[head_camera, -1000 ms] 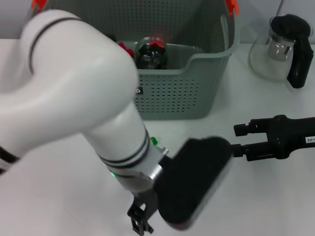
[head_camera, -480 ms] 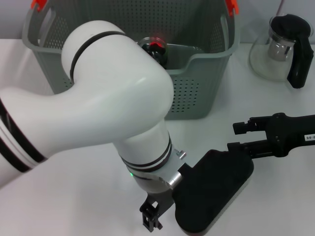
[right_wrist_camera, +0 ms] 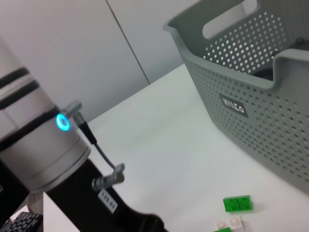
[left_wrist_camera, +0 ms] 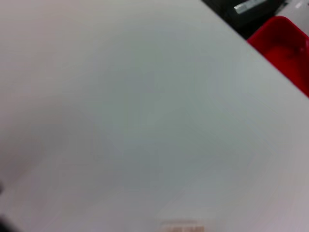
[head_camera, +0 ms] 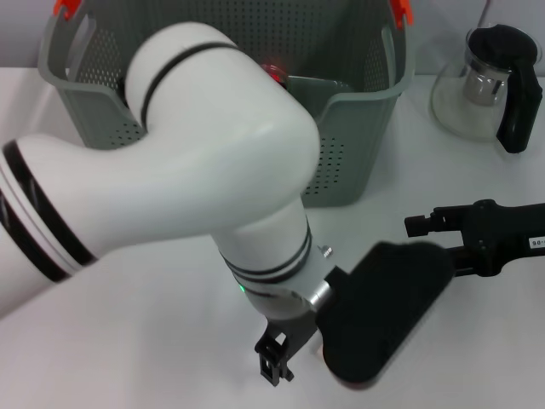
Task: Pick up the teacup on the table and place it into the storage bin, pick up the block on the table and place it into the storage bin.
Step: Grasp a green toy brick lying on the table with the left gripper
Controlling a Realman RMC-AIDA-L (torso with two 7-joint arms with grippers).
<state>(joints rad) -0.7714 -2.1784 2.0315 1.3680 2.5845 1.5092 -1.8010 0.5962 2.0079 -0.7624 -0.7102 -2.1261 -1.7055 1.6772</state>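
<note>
The storage bin point(head_camera: 358, 128) stands at the back of the table, its label point(right_wrist_camera: 232, 105) showing in the right wrist view. A green block point(right_wrist_camera: 237, 203) lies flat on the table in front of the bin, with a white block point(right_wrist_camera: 229, 223) beside it. In the head view my left arm hides both. The teacup is not plainly seen; only a red glint point(head_camera: 272, 68) shows inside the bin above the arm. My left gripper point(head_camera: 308, 340) hangs low over the table's front. My right gripper point(head_camera: 415, 239) rests open at the right, holding nothing, its lower finger partly covered.
A glass teapot point(head_camera: 485, 77) with a black handle stands at the back right. My bulky white left arm point(head_camera: 221, 170) crosses in front of the bin. A red object point(left_wrist_camera: 285, 48) shows at one corner of the left wrist view, over bare white table.
My left arm has swung right, its black end moving toward the right gripper and covering that gripper's lower finger. The arm now hides the bin's contents. The right arm has stayed still.
</note>
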